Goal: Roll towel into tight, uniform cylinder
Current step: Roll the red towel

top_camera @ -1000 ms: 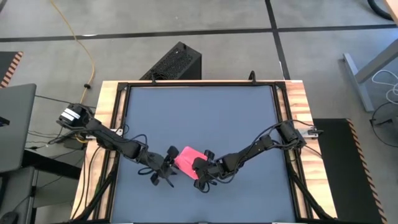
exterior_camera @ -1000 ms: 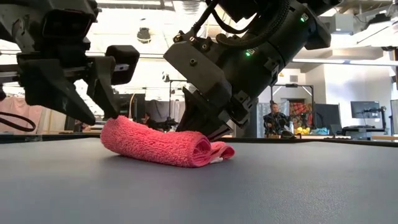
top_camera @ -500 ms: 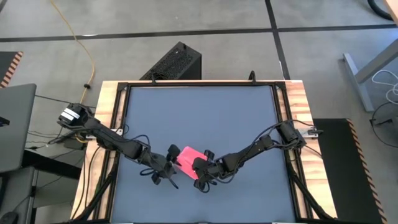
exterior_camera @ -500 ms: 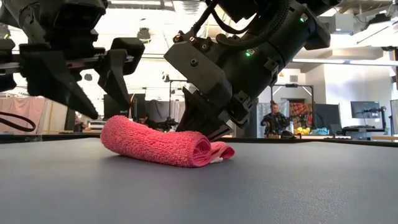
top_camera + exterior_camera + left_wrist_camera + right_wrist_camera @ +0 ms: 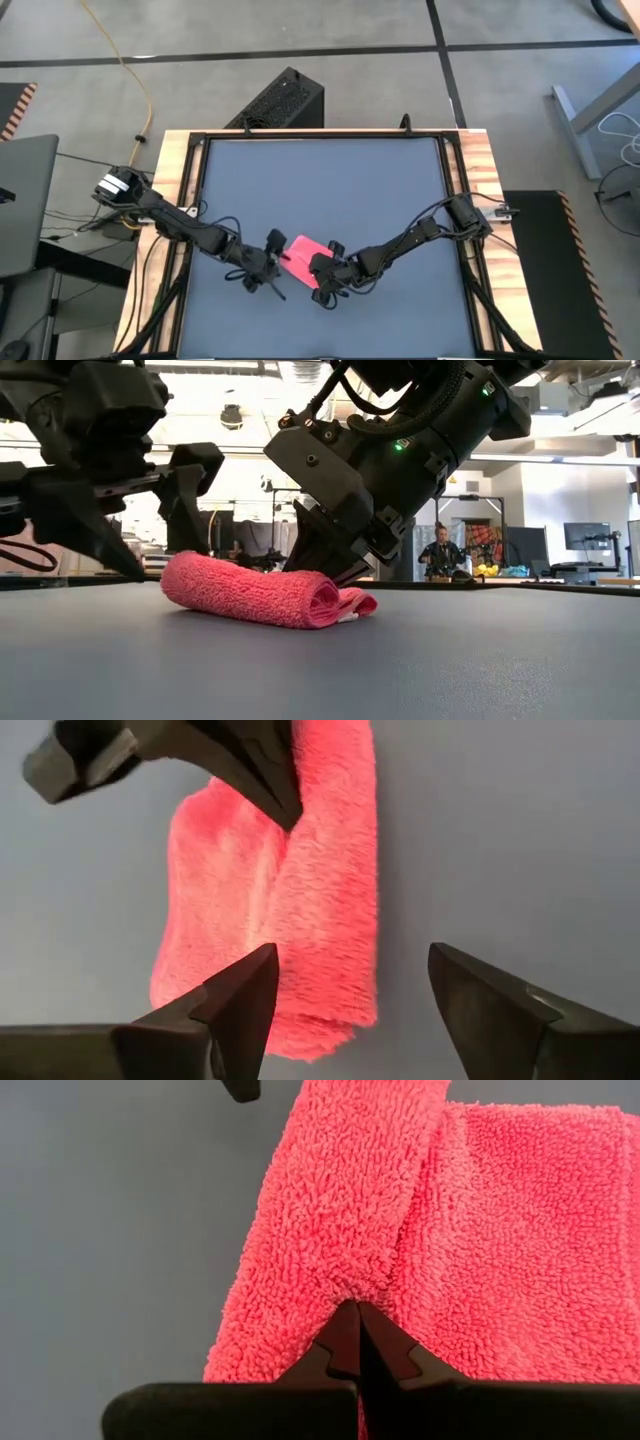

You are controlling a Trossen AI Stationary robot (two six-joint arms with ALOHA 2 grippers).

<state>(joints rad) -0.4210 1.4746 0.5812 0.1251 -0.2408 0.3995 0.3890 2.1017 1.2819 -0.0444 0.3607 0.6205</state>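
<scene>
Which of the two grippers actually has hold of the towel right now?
The right gripper: its jaws are shut, pinching the towel. The left gripper stands open at the towel's other end, gripping nothing.

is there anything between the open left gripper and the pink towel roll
Nothing visible does. The left gripper is open, its fingers apart just off one end of the rolled pink-red terry towel, with only bare dark tabletop around. The right gripper is shut on the towel's other side.

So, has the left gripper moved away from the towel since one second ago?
No. In the low view the left gripper has opened its jaws and come slightly lower, staying close to the end of the towel, which lies in the same place on the table.
</scene>
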